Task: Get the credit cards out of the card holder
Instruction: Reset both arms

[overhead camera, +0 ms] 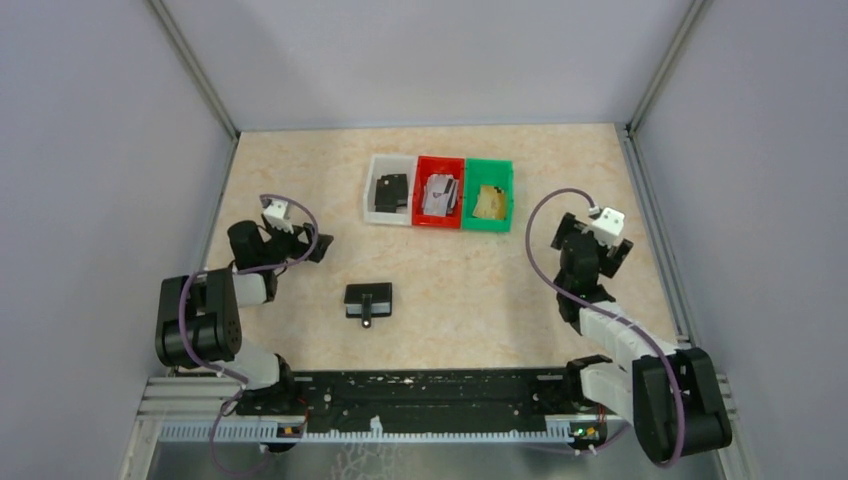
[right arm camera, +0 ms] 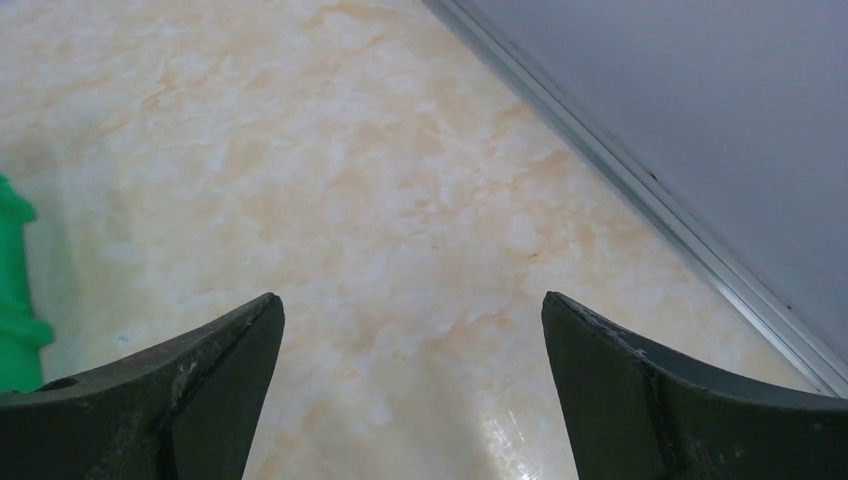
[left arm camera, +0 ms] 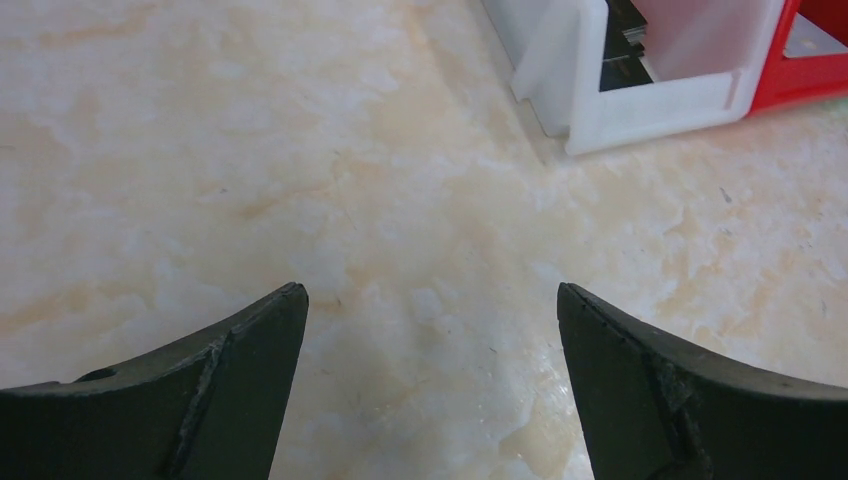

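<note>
The black card holder [overhead camera: 368, 297] lies shut on the table near the middle, its strap tab pointing at the near edge. No card shows at it. Silvery credit cards [overhead camera: 438, 193] lie in the red bin [overhead camera: 441, 161] and gold-tan cards [overhead camera: 489, 201] in the green bin [overhead camera: 488, 165]. My left gripper [overhead camera: 318, 246] is open and empty, left of the holder and above bare table in the left wrist view [left arm camera: 430, 292]. My right gripper [overhead camera: 596, 240] is open and empty at the right, far from the holder, also over bare table [right arm camera: 409, 298].
A white bin [overhead camera: 374, 185] with a black item in it stands left of the red bin at the back; its corner shows in the left wrist view [left arm camera: 650, 100]. The green bin's edge [right arm camera: 12, 290] and the right wall's rail [right arm camera: 640, 190] show in the right wrist view.
</note>
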`<state>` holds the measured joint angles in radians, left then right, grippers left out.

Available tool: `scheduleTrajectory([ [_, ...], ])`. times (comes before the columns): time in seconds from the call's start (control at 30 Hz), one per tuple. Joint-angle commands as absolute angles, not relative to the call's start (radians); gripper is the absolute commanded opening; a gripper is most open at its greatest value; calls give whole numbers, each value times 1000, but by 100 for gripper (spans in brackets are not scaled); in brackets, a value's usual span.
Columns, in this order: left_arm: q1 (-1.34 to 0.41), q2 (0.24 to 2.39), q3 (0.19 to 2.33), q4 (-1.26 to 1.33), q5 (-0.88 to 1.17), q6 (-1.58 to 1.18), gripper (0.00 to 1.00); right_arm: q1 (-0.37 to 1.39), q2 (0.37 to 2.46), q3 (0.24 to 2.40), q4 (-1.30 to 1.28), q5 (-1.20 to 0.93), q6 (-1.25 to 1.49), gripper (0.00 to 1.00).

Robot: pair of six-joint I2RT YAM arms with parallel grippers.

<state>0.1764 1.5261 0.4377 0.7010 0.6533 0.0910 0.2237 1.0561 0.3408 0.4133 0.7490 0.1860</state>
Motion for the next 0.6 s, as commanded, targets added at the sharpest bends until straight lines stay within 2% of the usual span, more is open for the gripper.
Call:
scheduleTrajectory([
  [0.0, 180, 1522, 352, 1003, 532, 3, 99, 148, 1075, 237, 750, 649, 167, 99],
  [0.07, 180, 1552, 307, 1155, 537, 2, 99, 143, 1123, 189, 874, 612, 118, 99],
  [0.2, 178, 1525, 263, 1187, 510, 2, 99, 142, 1239, 142, 1115, 621, 88, 99],
  [0.33, 163, 1525, 174, 1349, 452, 2, 99, 142, 1383, 116, 1315, 585, 38, 99],
  [0.4, 128, 1553, 151, 1392, 380, 8, 99, 141, 1378, 103, 1304, 490, 23, 99],
  [0.47, 122, 1620, 155, 1485, 360, 4, 99, 143, 1437, 65, 1424, 448, 5, 99],
  [0.53, 105, 1594, 199, 1378, 346, 13, 99, 150, 1533, 38, 1624, 450, -49, 99],
  [0.57, 95, 1577, 230, 1288, 330, 23, 99, 155, 1512, 59, 1564, 456, -46, 99],
])
